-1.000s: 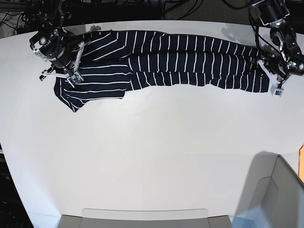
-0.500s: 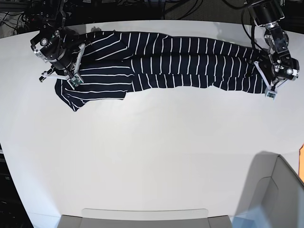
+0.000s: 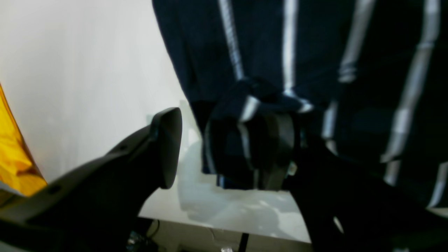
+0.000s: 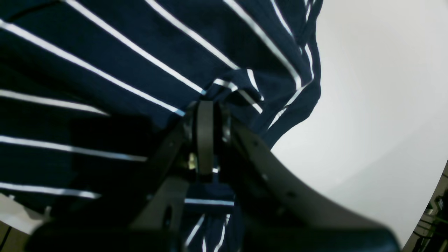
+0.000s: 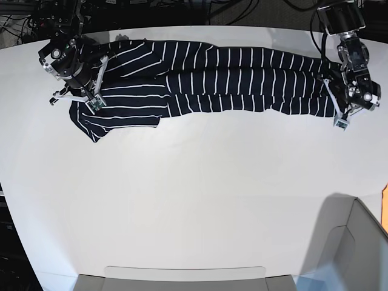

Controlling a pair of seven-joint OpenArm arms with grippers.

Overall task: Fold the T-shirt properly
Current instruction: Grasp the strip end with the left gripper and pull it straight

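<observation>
One lengthwise fold looks done on the T-shirt (image 5: 212,76): right jaws (image 4: 206,136) pinch cloth between them, left jaws (image 3: 224,147) gape around its hem, crosswise folds remain.

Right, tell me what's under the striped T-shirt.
The white table lies beneath the dark navy, white-striped fabric T-shirt, which is spread flat in a long band. Anything hidden under the cloth cannot be seen.

Bright, even overhead light washes the white bench (image 5: 194,200) in the base view, with a soft grey shadow at lower right. Both wrist views are blurred up close: the left claw (image 3: 227,147) and T-shirt (image 3: 315,52) stripes smear, and the right view bends at its edges.
</observation>
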